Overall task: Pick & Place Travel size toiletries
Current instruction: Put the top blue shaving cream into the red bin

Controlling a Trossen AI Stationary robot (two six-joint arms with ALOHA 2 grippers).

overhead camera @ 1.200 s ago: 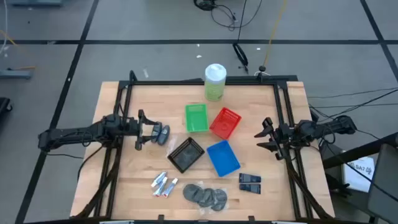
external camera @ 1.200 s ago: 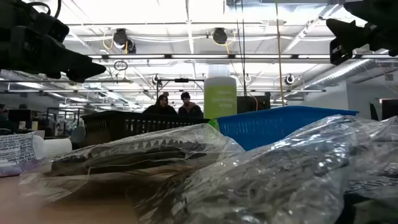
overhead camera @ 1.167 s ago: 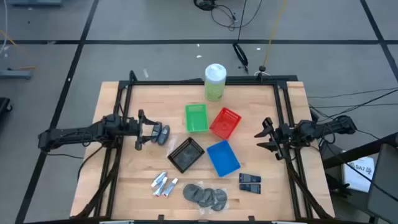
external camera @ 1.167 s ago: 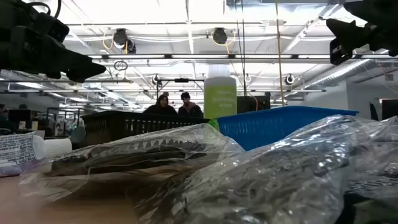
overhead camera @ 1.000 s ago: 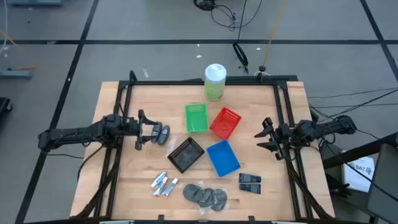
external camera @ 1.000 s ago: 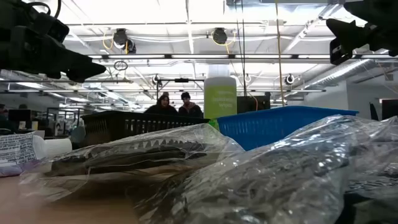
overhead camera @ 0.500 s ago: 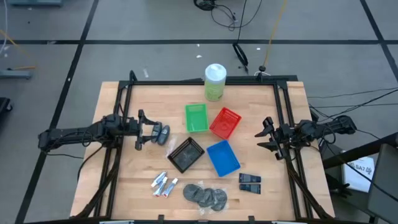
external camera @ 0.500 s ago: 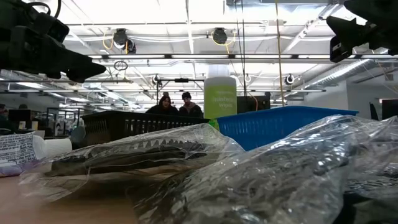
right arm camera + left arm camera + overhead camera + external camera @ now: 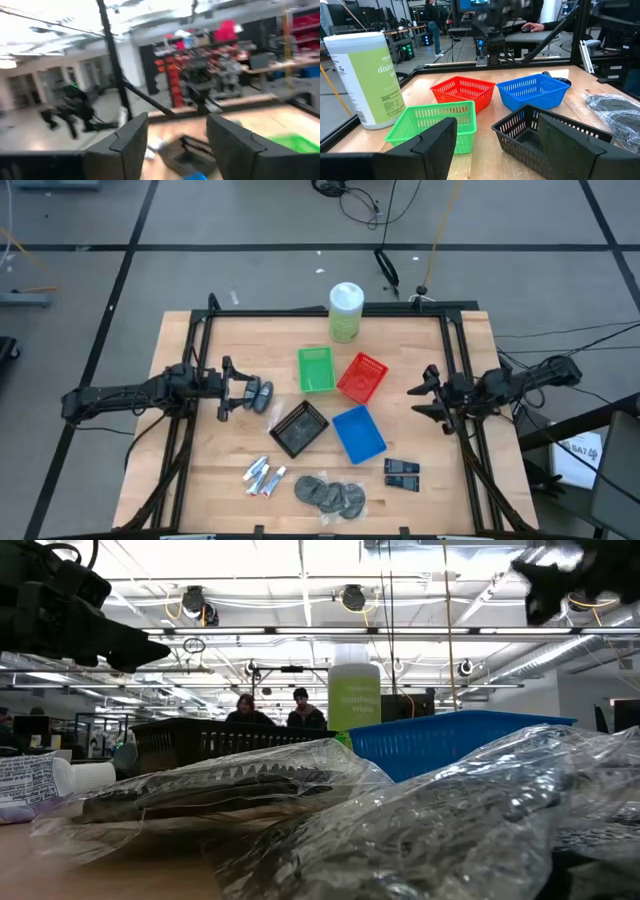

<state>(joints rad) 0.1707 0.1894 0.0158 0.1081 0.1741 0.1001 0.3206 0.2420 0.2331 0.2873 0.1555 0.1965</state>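
- Nearest the front edge, three white tubes, grey discs and navy packs are lying untouched.
- Farther back, the left gripper is hovering, jaws apart, beside two dark oval bottles.
- At the right edge, the right gripper is rising, jaws apart.
- Closing off-centre risks nudging both touching bottles away, since they look rounded and slippery.

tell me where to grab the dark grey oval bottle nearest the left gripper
Grip the nearer dark grey bottle across its narrow width, coming straight down from above: it seems to lie flat on the table. Its twin sits close beside, so that finger gets little room. The left gripper is open alongside.
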